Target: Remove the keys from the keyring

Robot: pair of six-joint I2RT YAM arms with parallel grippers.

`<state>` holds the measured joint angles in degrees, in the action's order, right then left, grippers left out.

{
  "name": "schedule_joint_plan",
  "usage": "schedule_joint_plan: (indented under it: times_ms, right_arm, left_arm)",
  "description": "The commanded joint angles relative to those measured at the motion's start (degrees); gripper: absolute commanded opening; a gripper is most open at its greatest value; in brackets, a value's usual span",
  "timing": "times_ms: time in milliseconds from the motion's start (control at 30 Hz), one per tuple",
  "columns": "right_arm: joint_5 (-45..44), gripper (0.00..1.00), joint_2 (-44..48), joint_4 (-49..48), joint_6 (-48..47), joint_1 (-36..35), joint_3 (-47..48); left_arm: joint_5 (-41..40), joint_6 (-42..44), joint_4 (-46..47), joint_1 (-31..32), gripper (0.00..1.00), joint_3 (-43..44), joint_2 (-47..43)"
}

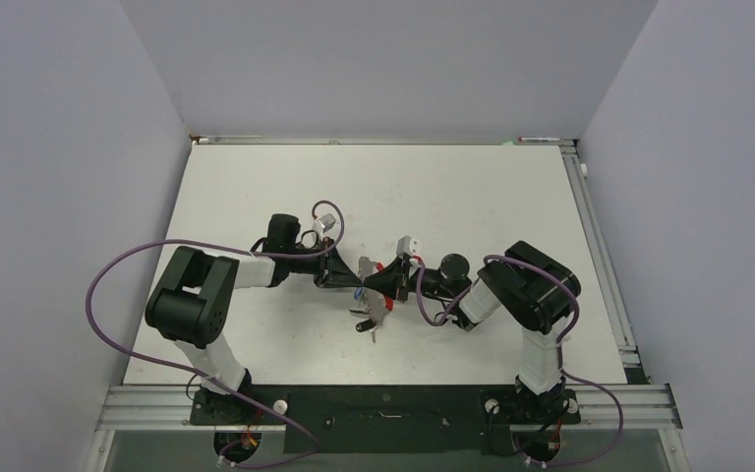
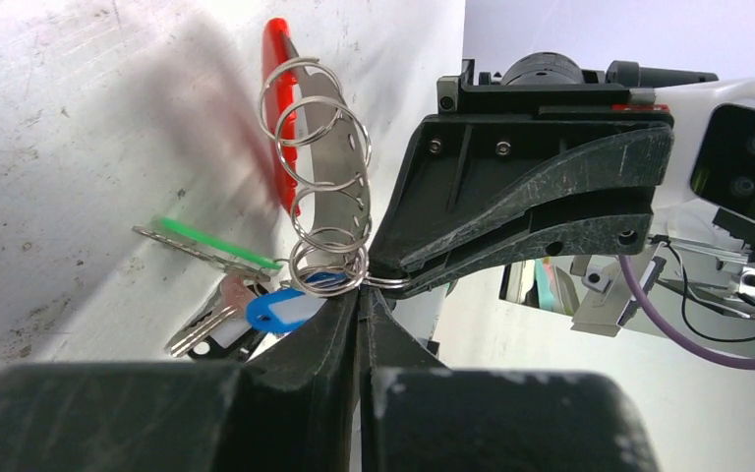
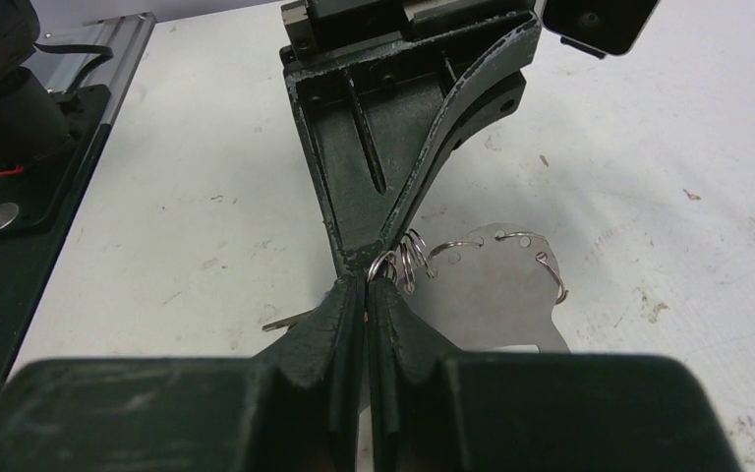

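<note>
Centre of surface (image 1: 472, 197): left end effector (image 2: 359, 300) and right end effector (image 3: 367, 290) both pinch the keyring (image 2: 319, 167), its separate rings in a row on a metal plate. The keys (image 2: 283, 311) bunch at the pinched end, not yet off. Next, likely: work one along the wire.

Top external view: bright, even, diffuse overhead light, the white table (image 1: 256, 197) carrying only faint soft shadows, focus sharp throughout, mild wide-angle splay at the edges. Left wrist view: keyring (image 2: 326, 177) wire glinting, a broad soft shadow beside it on the table, green-headed key (image 2: 211, 241) smeared, left gripper's fingers (image 2: 285, 393) dark and out of focus along the bottom, background at upper right washed pale. Right wrist view: table scuffs crisp, grey metal plate (image 3: 496, 290) with a dull sheen, right gripper's fingers (image 3: 324, 393) underexposed and soft.
</note>
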<state>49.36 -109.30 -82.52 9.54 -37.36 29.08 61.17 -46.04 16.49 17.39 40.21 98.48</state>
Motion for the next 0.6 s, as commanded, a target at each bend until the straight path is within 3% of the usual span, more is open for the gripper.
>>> schedule_joint_plan:
  times_ms: [0, 300, 567]
  right_arm:
    - [-0.16, 0.05, -2.77, -17.5, -0.45, -1.66, -1.82]
    - [-5.29, 0.05, -4.07, -19.58, -11.9, -3.77, -4.65]
    - [-5.35, 0.05, -2.75, -19.61, -11.42, -4.43, -3.69]
  left_arm:
    - [1.29, -0.97, 3.43, 0.2, 0.0, 0.13, 0.75]
    - [0.22, 1.32, 0.4, 0.53, 0.0, 0.61, 1.87]
    - [-1.91, 4.12, -3.56, 1.17, 0.0, 1.6, 3.18]
